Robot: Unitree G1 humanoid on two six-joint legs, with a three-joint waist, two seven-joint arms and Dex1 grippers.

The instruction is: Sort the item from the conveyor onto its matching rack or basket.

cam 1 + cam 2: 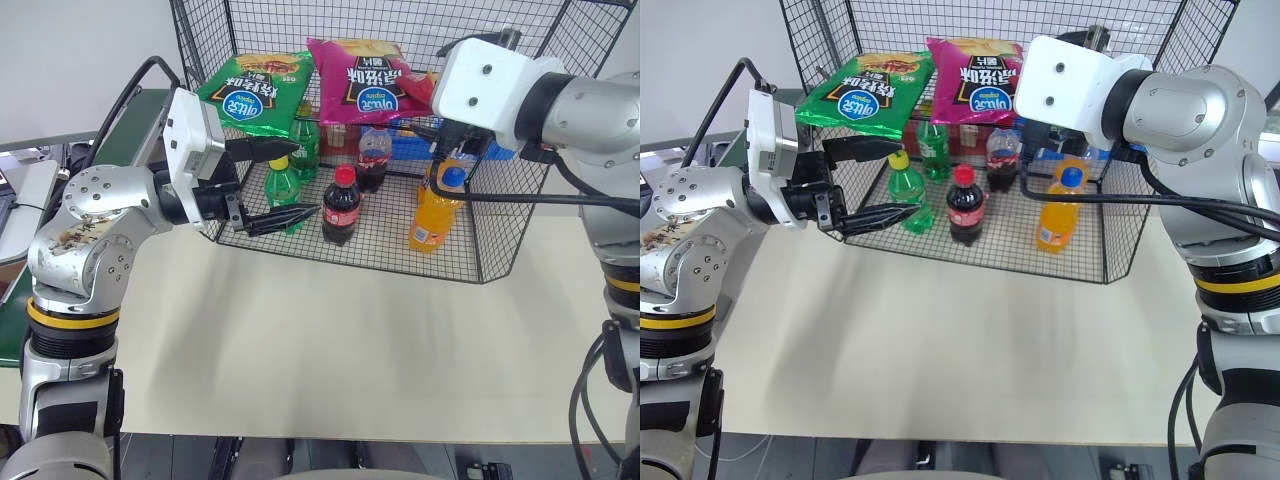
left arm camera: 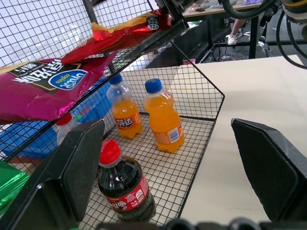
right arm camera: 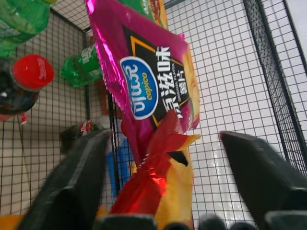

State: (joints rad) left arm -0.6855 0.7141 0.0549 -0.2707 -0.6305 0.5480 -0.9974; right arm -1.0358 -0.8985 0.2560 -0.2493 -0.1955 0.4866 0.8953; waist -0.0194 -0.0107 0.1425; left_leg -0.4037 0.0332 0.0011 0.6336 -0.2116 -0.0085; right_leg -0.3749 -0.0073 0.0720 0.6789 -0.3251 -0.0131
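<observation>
You are looking down at a pale beige table (image 1: 330,340), and a large black wire-mesh cage (image 1: 480,260) is sitting directly on its far half. The cage's raised wire shelf (image 2: 144,45) is carrying three chip bags side by side: a green chip bag (image 1: 255,92), a magenta chip bag (image 1: 362,78), and a red chip bag (image 2: 127,34) lying beside the magenta one.

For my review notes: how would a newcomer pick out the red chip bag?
Find the black wire cage, then its raised shelf. The red chip bag lies there beside the magenta bag, at the right gripper; it alone is red with yellow.
</observation>
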